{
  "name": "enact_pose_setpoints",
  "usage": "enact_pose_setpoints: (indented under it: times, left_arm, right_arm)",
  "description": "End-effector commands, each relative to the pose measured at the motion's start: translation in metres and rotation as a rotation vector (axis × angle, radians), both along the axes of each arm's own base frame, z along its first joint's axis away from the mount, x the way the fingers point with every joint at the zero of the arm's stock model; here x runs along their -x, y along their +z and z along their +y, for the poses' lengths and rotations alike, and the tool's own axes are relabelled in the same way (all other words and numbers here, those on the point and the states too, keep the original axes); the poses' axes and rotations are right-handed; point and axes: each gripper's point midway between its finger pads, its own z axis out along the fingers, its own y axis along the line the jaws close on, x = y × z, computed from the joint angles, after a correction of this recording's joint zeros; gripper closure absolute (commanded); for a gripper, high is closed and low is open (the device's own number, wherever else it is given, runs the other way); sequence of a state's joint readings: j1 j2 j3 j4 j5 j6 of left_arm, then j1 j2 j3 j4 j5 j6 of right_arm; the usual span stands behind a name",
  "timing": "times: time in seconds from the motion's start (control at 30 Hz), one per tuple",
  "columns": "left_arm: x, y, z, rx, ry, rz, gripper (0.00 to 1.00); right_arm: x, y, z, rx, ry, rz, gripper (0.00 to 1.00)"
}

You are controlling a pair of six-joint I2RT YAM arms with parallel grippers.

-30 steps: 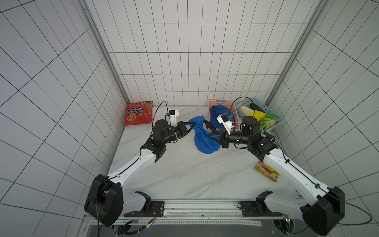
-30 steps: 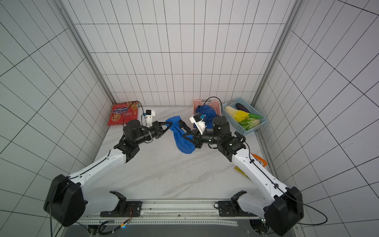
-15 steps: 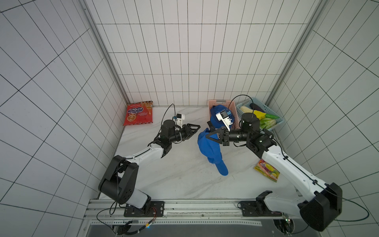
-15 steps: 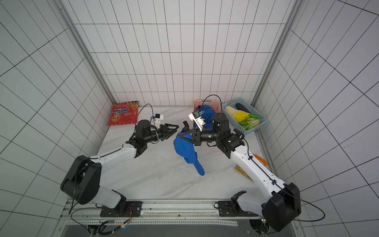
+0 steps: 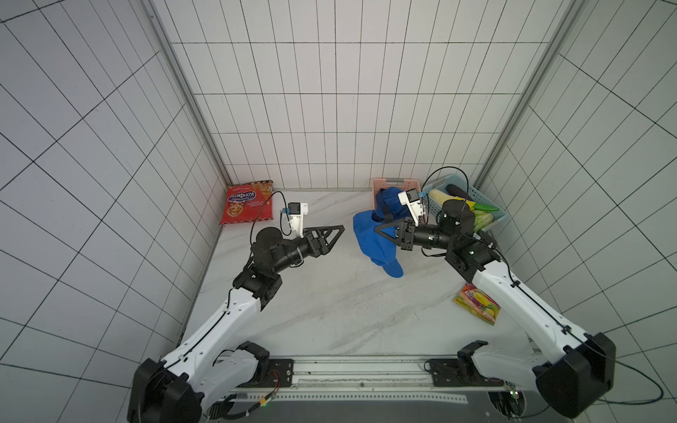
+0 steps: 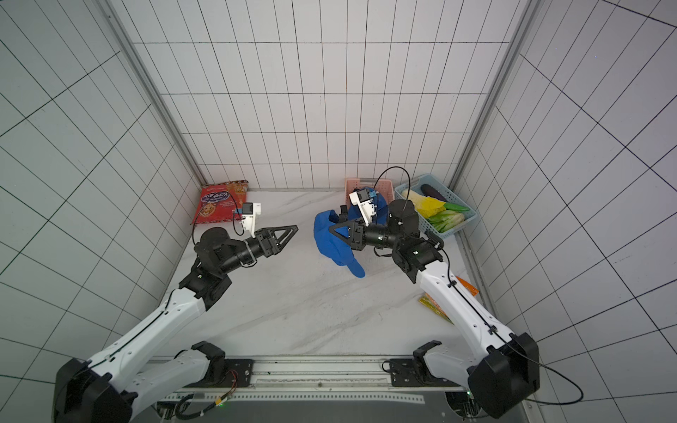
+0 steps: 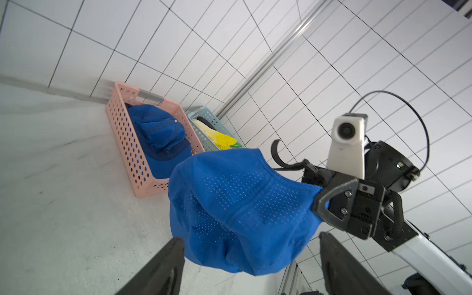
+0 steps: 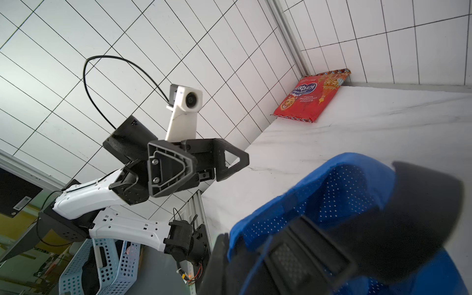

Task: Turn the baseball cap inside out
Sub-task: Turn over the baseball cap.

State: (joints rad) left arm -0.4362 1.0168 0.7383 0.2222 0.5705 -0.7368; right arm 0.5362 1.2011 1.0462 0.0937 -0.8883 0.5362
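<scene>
The cap [image 5: 373, 240] hangs off the table [image 5: 329, 315], its crown bunched and its brim pointing down. It is pinched at one edge by the right gripper [image 5: 381, 231], whose jaws are clamped together on the fabric. In the left wrist view the mesh crown bulges toward the camera, and a black strap curls up just behind the pinch. The left gripper [image 5: 336, 230] faces the cap from the other side with its jaws apart and empty, and a clear gap separates its tips from the cloth. The step in hand looks like a fresh grasp by the left. To do it well, the left should probably advance straight ahead and take the rim opposite the right's pinch rather than the loose crown, so the opening is held between the two hands and the crown can be pushed through it. Closing on a double fold would likely lock both layers together. Behind the right gripper stands a pink basket [image 5: 381, 182] holding a second cap [image 7: 158, 132], with a blue basket [image 5: 498, 219] of vegetables beside it. A red bag [image 5: 248, 202] leans well behind the left gripper, and a packet [image 5: 477, 304] lies by the right arm.
</scene>
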Motion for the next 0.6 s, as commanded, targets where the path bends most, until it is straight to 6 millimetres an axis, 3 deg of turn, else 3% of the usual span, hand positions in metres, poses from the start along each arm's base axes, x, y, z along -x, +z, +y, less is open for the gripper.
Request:
enact_pose_setpoints:
  times: [0.0, 0.2, 0.33, 0.4, 0.57]
  left_arm:
    - [0.016, -0.019, -0.024, -0.077, -0.122, -0.034, 0.17]
    - [0.022, -0.023, -0.070, -0.055, -0.280, 0.011, 0.16]
    - [0.018, -0.009, -0.080, 0.032, -0.290, -0.015, 0.17]
    - [0.014, -0.006, -0.082, 0.056, -0.285, -0.020, 0.27]
    - [0.012, -0.009, -0.081, 0.062, -0.274, -0.008, 0.75]
  right_arm:
    - [-0.008, 0.009, 0.002, -0.050, -0.008, -0.007, 1.00]
    - [-0.007, 0.018, 0.002, -0.058, 0.005, -0.015, 1.00]
    - [-0.002, 0.018, 0.003, -0.051, 0.032, -0.001, 1.00]
    - [0.001, 0.018, 0.002, -0.048, 0.043, 0.003, 1.00]
    - [0.000, 0.022, -0.005, -0.047, 0.013, -0.004, 1.00]
